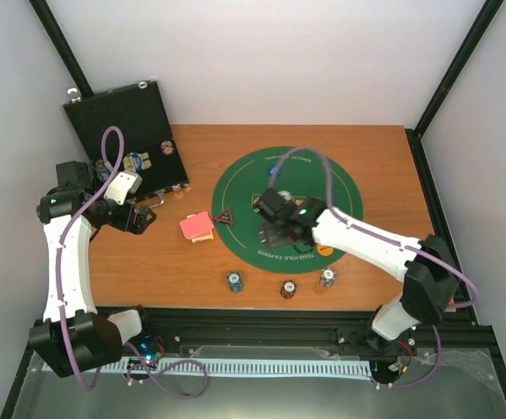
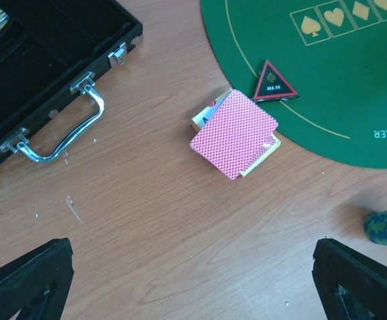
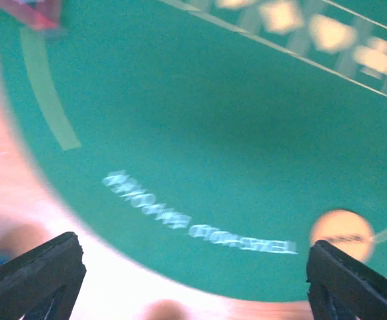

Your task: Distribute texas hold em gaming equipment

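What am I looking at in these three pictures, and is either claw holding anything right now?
This is a robot with two arms bolted at the near edge of a table. The overhead picture looks down from above and behind them. The other two pictures come from a camera on each wrist, so the dark shapes in their bottom corners are that arm's own fingers.

The left gripper hangs open over bare wood. Ahead of it are the black case, the red-backed cards and the triangle marker, which sits just inside the edge of the green mat.

The right gripper is open over the mat near an orange button; its picture is blurred.

Three chip stacks stand near the front edge. Nothing is held.
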Tool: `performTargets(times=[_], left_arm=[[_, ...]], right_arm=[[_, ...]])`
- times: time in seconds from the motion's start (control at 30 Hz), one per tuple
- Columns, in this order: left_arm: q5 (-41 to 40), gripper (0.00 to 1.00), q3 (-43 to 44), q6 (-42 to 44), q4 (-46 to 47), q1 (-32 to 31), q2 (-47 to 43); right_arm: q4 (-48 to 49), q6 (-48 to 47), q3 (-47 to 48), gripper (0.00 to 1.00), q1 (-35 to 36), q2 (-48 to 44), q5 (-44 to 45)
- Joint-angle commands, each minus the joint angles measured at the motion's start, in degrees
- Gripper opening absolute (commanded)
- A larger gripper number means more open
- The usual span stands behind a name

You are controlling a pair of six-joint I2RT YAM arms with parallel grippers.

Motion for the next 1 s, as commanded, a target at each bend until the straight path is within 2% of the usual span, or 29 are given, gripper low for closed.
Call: performTargets(times=[0.0, 0.17, 0.33, 0.57, 0.77, 0.97], left_arm=[[-3.81, 1.0, -0.46, 0.42, 0.73, 0.15, -0.85], [-6.01, 1.0, -0.22, 0.11, 0.88, 0.11, -0.68], [-5.41, 1.0, -0.52, 0.65, 0.21, 0.11, -0.82], [-4.96, 1.0, -0.26, -0.27, 0.01, 0.11, -0.51], [-6.57, 1.0, -0.52, -0.02, 0.62, 0.1, -1.23], [-6.34, 1.0, -0.93, 0.4, 0.36, 0.11, -2.12]], right_arm=[[-2.69, 2.69, 8.31, 0.92, 13.68, 6.07, 0.22], [-2.76, 2.0, 15.61, 0.97, 20.95, 14.27, -3.6], [-1.54, 2.07, 17.35, 0.97, 21.6, 17.27, -6.41], [0.54, 1.67, 16.2, 0.92, 21.69, 20.35, -9.58], [2.74, 2.05, 14.73, 0.83, 21.69, 21.81, -10.87], [3.73, 2.32, 13.86, 0.81, 21.69, 22.24, -11.63]])
